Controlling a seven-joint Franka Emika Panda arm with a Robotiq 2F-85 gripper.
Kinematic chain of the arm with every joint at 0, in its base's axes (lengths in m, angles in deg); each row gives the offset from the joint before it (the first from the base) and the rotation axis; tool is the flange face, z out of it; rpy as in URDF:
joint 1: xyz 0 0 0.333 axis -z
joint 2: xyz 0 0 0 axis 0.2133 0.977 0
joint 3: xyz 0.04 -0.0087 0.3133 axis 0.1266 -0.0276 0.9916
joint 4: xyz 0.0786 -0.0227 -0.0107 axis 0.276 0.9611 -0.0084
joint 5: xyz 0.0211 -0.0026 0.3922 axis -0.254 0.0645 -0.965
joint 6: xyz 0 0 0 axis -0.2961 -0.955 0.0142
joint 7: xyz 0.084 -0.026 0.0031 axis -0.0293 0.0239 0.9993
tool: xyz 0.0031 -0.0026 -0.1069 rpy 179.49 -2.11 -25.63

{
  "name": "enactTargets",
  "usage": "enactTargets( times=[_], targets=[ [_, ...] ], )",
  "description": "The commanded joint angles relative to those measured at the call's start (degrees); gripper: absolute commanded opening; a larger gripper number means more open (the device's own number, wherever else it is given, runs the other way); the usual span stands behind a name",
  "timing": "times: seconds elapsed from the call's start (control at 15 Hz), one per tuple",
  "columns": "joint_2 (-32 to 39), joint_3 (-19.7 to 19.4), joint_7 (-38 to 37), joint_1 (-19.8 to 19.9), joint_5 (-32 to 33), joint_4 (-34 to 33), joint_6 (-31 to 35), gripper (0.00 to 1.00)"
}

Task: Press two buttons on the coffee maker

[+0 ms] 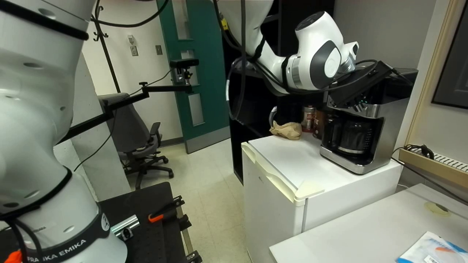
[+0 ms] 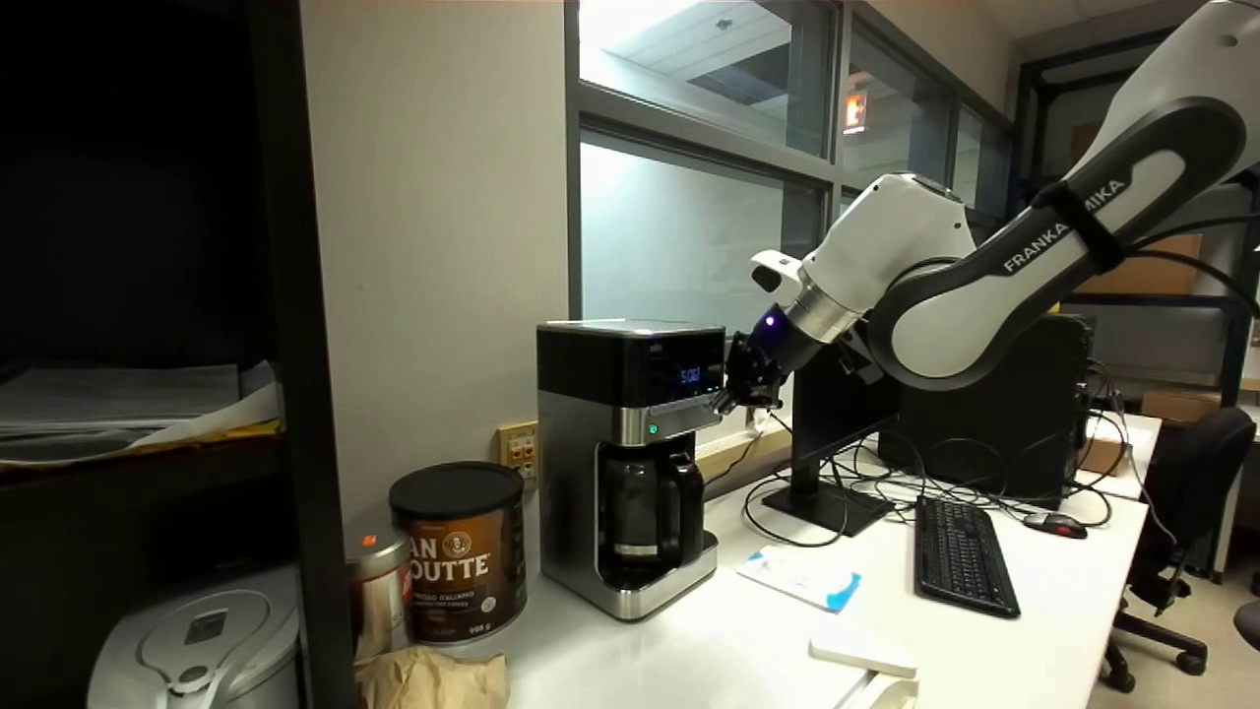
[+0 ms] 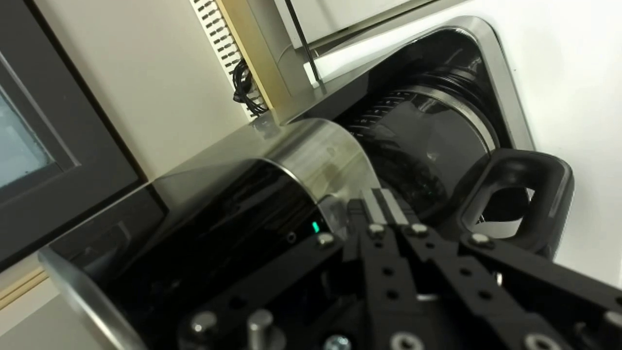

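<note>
The coffee maker (image 2: 576,443) stands upright on the counter (image 1: 289,155), here the white top of a small fridge (image 1: 272,204). Boxy and taller than it is wide, it has its long axis straight up and down. In an exterior view its front, with the lit display (image 2: 689,376) and the glass pot (image 2: 635,502), is turned right and partly toward the camera, and a grey side shows at the left. In an exterior view the front looks left and partly toward the camera, with a silver side panel (image 1: 396,128) on the right. In the wrist view the machine runs aslant, its top at lower left and its base at upper right. The pot sits upright inside the machine, and its black handle (image 3: 549,209) sticks out at the front.

The end effector (image 3: 384,206) is closed, its fingertips (image 3: 373,206) close together, and it slants down toward the upper part of the machine's front. The tips are just beside the silver band (image 2: 679,418) under the display; whether they touch it, I cannot tell. A small green light (image 3: 316,227) glows near them.

On the counter next to the machine are a brown coffee can (image 2: 458,561) with a black lid, a metal tin (image 2: 379,591) and a crumpled paper bag (image 2: 433,679).
</note>
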Motion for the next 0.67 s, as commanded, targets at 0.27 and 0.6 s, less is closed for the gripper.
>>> enactTargets(
  times=[0.27, 0.6],
  targets=[
    [-0.18, 0.2, 0.13, 0.12, 1.89, -1.02, 1.53, 0.0],
    [-1.05, 0.46, 0.38, 0.5, 2.53, -0.12, 2.09, 0.0]
  ],
)
